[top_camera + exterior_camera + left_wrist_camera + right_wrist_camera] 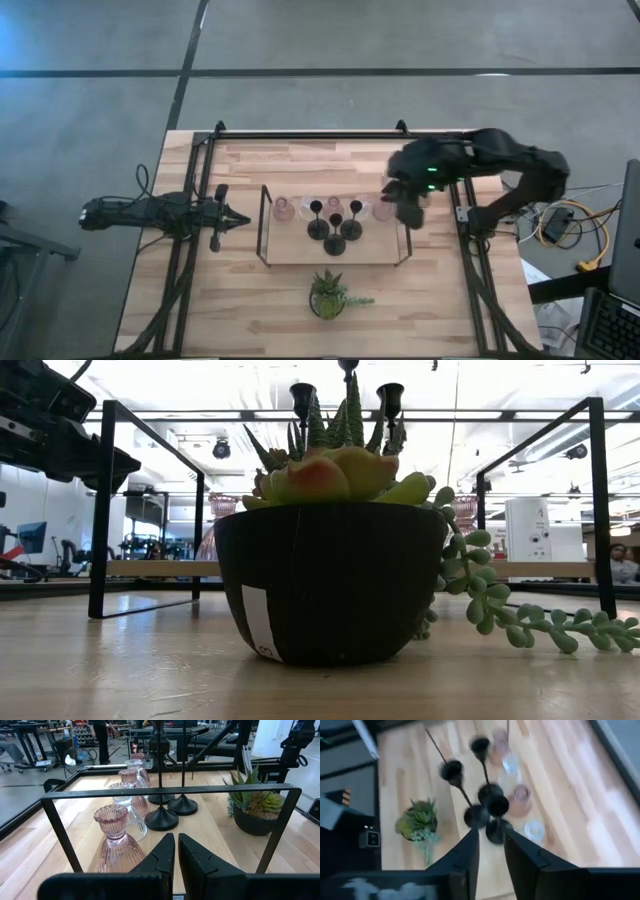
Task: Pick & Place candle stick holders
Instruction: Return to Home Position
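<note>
Three black thin-stemmed holders point(335, 225) stand on their round bases on the wooden tray point(300, 250), in the middle of it. Several squat pink and clear glass holders point(300, 208) stand in a row along the tray's far side. They also show in the left wrist view point(114, 840) and from above in the right wrist view point(520, 800). My right gripper point(408, 208) hangs above the tray's right end, open and empty point(490, 850), looking down on the black holders point(487, 812). My left gripper point(238, 220) waits level at the tray's left end, shut and empty point(176, 852).
The tray's black wire frame point(170, 791) rises around the holders and crosses in front of my left gripper. A small green potted plant point(330, 295) stands on the table near the front edge and fills the low view point(330, 580).
</note>
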Available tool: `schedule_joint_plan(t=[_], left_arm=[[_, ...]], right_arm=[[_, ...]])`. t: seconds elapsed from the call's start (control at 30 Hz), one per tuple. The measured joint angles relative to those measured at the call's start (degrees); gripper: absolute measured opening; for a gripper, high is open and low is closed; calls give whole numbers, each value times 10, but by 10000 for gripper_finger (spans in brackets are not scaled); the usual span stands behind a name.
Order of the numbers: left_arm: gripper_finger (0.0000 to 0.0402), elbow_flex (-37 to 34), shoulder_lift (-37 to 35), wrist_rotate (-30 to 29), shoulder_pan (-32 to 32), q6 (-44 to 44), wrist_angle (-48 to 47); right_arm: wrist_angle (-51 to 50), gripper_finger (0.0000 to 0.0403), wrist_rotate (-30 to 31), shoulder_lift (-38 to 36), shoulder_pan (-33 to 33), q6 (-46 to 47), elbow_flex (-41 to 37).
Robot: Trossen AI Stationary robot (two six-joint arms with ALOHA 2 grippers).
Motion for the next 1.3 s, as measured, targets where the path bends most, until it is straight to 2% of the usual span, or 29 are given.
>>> schedule_joint_plan(t=[0.27, 0.43, 0.7, 0.9, 1.03, 1.3], left_arm=[[28, 0, 0, 0, 0, 0, 0], [28, 0, 0, 0, 0, 0, 0], [28, 0, 0, 1, 0, 0, 0], [28, 0, 0, 1, 0, 0, 0], [28, 0, 0, 1, 0, 0, 0], [28, 0, 0, 1, 0, 0, 0]], right_arm=[[42, 25, 33, -93, 80, -29, -39], [71, 9, 108, -159, 123, -29, -109], [183, 8, 127, -288, 153, -51, -295], [307, 8, 127, -389, 153, -66, -447], [407, 8, 127, -452, 152, -116, -546], [541, 8, 128, -553, 152, -166, -679]])
